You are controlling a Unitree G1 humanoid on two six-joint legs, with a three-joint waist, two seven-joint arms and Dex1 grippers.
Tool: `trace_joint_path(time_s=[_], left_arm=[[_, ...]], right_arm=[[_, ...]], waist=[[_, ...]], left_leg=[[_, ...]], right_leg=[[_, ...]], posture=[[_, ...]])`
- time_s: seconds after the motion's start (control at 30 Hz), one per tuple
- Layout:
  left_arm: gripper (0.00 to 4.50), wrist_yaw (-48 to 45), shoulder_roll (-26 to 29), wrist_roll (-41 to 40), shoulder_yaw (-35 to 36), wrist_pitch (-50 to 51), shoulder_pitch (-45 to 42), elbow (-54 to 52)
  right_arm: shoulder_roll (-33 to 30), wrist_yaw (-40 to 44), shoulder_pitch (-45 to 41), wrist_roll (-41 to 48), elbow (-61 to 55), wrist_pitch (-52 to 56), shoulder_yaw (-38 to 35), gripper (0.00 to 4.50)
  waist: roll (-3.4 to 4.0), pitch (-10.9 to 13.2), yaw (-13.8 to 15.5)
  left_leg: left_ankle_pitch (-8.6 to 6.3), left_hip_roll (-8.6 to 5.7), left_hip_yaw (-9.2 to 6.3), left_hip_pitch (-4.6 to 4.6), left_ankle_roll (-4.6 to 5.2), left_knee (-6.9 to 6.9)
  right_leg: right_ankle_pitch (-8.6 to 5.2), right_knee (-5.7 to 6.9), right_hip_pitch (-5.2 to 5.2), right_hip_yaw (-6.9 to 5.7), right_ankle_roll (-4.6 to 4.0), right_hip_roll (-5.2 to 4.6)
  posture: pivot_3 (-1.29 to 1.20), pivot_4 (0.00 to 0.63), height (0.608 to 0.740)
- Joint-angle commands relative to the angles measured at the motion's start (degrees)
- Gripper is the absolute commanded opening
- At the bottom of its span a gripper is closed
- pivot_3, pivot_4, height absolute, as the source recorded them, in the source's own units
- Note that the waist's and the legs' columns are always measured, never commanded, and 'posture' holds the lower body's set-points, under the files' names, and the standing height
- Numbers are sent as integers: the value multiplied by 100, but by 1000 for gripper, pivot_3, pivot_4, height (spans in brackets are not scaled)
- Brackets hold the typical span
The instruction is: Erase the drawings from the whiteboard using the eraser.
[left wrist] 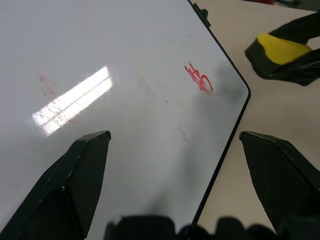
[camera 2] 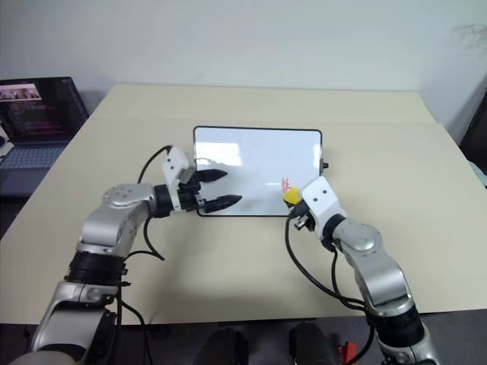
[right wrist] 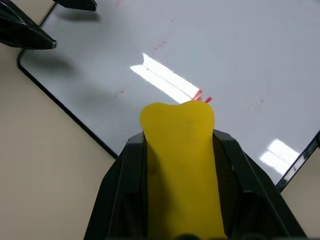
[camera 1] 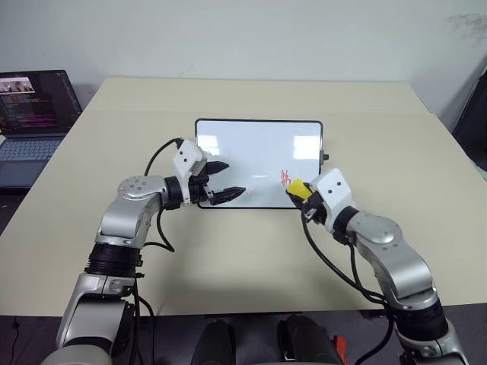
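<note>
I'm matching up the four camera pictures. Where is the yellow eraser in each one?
Left eye: eraser at whiteboard near right corner, in right gripper.
Right eye: same corner.
Left wrist: upper right, off the board.
Right wrist: centre, between the fingers.
Shared landmark: red drawing.

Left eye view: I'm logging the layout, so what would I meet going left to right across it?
Laptop → left gripper → red drawing → yellow eraser held in the right gripper.
</note>
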Motion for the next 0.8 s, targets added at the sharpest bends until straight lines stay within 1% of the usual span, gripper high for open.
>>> trace_joint_path(time_s=[0.03, 0.13, 0.23, 0.3, 0.5, 0.6, 0.7, 0.8], left_arm=[[4500, -119, -35, -1, 19, -176, -262, 72], [4500, -309, -4, 34, -53, -265, -324, 190], [4500, -370, 23, 143, -108, -410, -386, 297], [4500, -373, 24, 203, -109, -488, -447, 401], [4500, -490, 23, 273, -134, -585, -469, 420], [4500, -523, 11, 276, -158, -573, -450, 346], [4500, -574, -1, 288, -209, -540, -437, 272], [4500, -571, -4, 295, -228, -544, -422, 272]], right_arm=[[-51, -209, -530, -365, 569, -413, 112, 1329], [32, -400, -1014, -578, 1414, -805, 141, 1329], [123, -484, -1273, -682, 2028, -1151, 172, 1329], [37, -297, -1299, -833, 2264, -1234, 425, 1329], [-313, 215, -951, -1202, 2215, -1195, 965, 1329], [-437, 312, -890, -1366, 2164, -1228, 1080, 1329], [-443, 195, -1035, -1558, 2249, -1356, 1047, 1329], [-231, -77, -1352, -1599, 2398, -1458, 821, 1329]], waist=[[0, 0, 0], [0, 0, -8], [0, 0, -5], [0, 0, -3], [-3, -3, -7], [-3, -3, -7], [-3, -3, -7], [-3, -3, -20]], left_leg=[[0, -1, 0, 0, 0, 0], [0, -3, 1, 1, 0, 1], [0, -1, 2, 0, 0, -2], [-1, 1, 2, -2, 1, -3], [-1, 4, 1, 8, 3, 3], [-1, 3, 1, 12, 3, 5], [0, 2, 1, 14, 4, 9], [3, 2, 4, 15, 5, 12]], right_leg=[[0, 1, 0, -1, 0, 0], [0, 2, 0, 0, -1, 2], [1, 2, -2, 0, -2, 2], [1, 0, -3, 0, -2, 2], [1, 8, 6, 1, -2, -1], [2, 10, 9, 1, -1, 0], [5, 11, 10, 2, 2, 1], [11, 11, 11, 3, 3, 3]], posture=[[0, 150, 740], [0, 150, 740], [0, 150, 740], [0, 150, 740], [0, 150, 740], [0, 150, 740], [0, 150, 740], [0, 150, 740]])
